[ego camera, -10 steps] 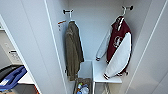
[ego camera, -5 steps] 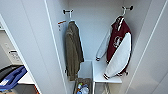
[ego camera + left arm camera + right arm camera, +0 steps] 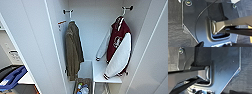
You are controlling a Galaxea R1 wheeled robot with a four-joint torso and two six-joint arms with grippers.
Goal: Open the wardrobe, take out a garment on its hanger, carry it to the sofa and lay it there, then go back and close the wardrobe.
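We judge the wardrobe (image 3: 32,45) already open and the take-out step in hand, the garment (image 3: 119,47) hanging on its hanger (image 3: 123,12) at the inside right, with both tools open.

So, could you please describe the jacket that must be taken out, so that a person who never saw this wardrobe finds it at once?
Look into the open white wardrobe: two garments hang from hooks inside it. The garment wanted is on the right, on a white hanger. It is maroon with white sleeves and a white chest emblem, unlike the plain olive-brown coat on the left.
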